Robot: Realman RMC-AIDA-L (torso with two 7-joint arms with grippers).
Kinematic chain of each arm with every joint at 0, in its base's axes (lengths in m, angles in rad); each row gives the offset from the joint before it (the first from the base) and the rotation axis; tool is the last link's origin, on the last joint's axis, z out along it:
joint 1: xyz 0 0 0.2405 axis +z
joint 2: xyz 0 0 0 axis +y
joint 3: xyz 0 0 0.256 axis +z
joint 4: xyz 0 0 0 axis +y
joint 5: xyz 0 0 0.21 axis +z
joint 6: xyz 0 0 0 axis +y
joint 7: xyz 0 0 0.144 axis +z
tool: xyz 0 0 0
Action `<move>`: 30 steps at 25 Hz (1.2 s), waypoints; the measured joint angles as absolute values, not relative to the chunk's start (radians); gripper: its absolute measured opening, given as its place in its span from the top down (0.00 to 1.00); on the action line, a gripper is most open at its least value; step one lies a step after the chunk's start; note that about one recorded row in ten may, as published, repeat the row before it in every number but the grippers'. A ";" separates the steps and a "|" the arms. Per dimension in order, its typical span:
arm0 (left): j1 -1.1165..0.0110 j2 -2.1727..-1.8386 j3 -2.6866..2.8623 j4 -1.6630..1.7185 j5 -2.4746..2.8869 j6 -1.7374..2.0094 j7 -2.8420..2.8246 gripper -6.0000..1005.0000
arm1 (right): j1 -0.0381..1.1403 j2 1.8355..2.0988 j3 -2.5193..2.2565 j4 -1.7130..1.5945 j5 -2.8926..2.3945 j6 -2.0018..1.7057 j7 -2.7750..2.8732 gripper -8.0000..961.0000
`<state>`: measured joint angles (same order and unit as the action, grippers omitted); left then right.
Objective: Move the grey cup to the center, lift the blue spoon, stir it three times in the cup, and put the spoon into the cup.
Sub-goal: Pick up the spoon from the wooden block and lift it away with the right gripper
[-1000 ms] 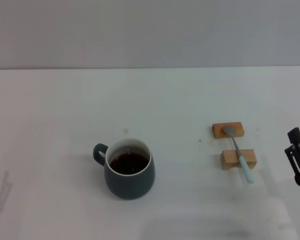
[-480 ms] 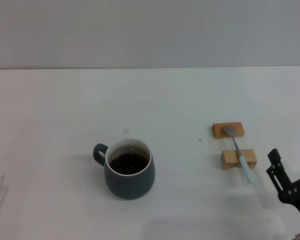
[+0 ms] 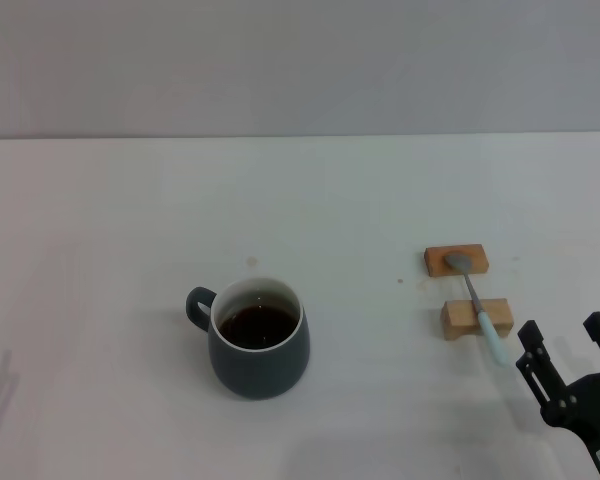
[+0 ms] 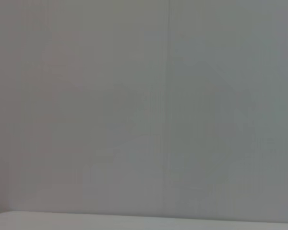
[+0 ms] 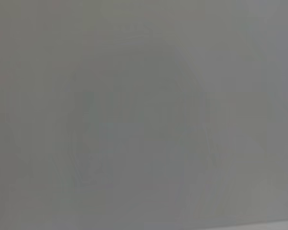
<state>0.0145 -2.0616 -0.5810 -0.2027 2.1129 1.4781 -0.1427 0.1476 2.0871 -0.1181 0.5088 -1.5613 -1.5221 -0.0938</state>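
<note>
grey cup (image 3: 259, 342): dark slate-grey outside, white inside, dark brown liquid
blue spoon (image 3: 477, 305): grey metal bowl and stem, pale light-blue handle end
wooden blocks (image 3: 456, 261): orange-tan far one, paler tan near one
right gripper (image 3: 566, 352): black
table (image 3: 130, 220): plain white

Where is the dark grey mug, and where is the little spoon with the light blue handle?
Rounded dark slate-grey ceramic mug (image 3: 259, 358): head view, on its front outer wall.
Small slim metal spoon with a pale blue handle (image 3: 492, 338): head view, on the blue handle end, past the nearer wooden block.
</note>
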 joint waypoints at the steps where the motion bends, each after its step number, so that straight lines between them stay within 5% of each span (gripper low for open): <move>1: 0.015 -2.062 -0.581 -0.202 2.113 1.478 -0.143 0.14 | 0.148 2.087 -0.118 0.509 -1.560 -1.513 -0.094 0.20; 30: 0.023 -2.062 -0.580 -0.195 2.119 1.479 -0.144 0.14 | 0.205 2.089 -0.106 0.514 -1.560 -1.330 -0.093 0.20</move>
